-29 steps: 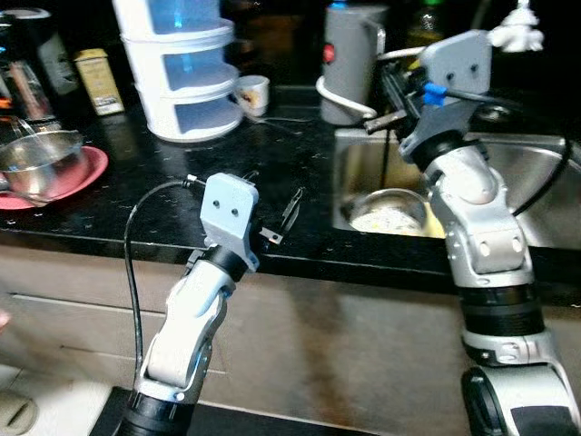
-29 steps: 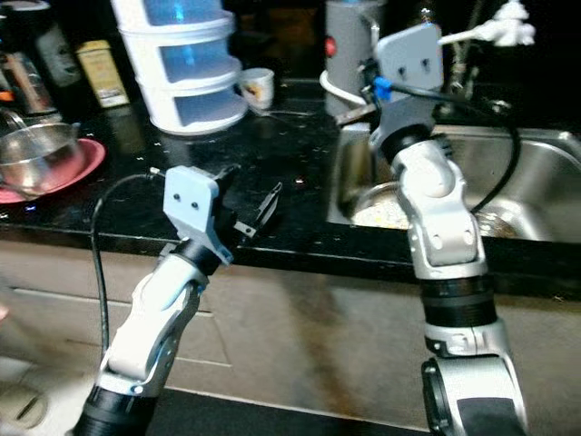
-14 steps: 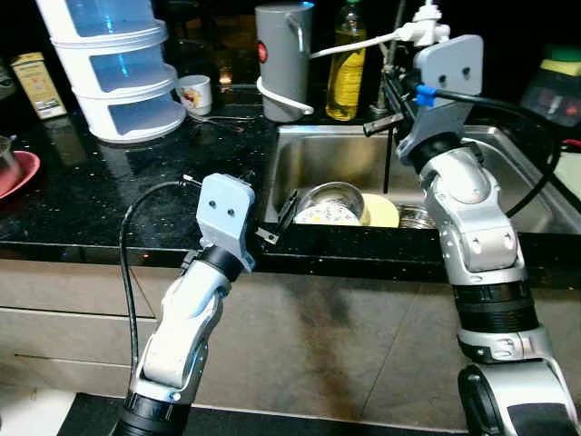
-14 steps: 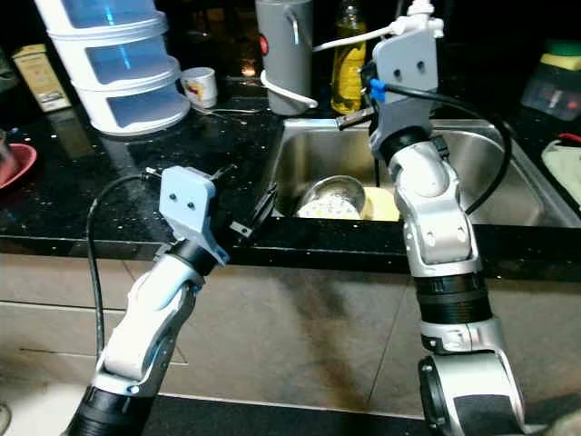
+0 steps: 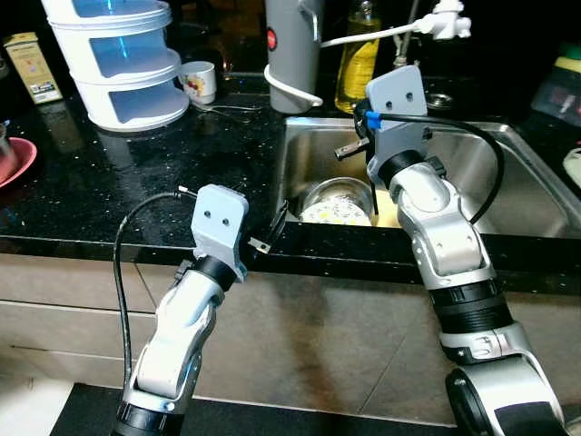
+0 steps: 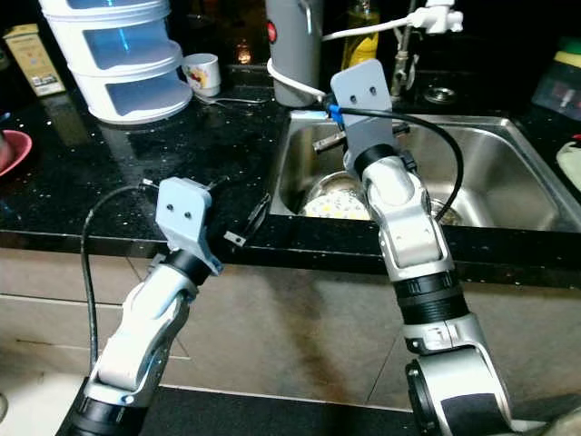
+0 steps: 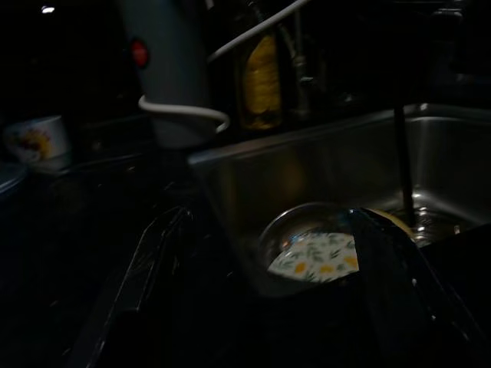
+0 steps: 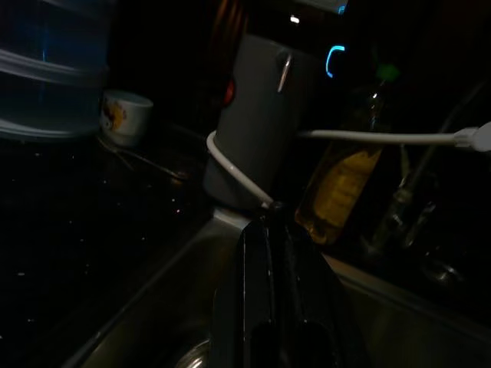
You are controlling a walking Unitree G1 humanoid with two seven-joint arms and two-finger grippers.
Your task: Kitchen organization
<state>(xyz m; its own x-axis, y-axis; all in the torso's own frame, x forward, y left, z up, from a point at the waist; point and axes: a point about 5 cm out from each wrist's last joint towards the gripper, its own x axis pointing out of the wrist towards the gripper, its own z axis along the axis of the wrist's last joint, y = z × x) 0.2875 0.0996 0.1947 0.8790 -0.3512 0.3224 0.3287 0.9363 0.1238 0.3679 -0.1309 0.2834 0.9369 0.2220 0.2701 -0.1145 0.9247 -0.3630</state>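
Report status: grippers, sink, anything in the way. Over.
Left gripper open at the counter edge, empty. Right gripper shut, over the sink. Patterned plate and steel bowl inside; grey jug at its rim.

Sink [image 5: 508,186] right half seemingly free; bowl [image 5: 338,197] blocks left.

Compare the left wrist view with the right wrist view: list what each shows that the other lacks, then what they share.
Left wrist view: a steel bowl with a floral-patterned plate in the sink basin, seen between the open fingers of the left hand.

Right wrist view: the stacked blue-tinted containers, a white spout, and the right hand with its fingers pressed together.

Both: the grey kettle with its red button and white cord, the yellow oil bottle, the small patterned cup and the black counter.
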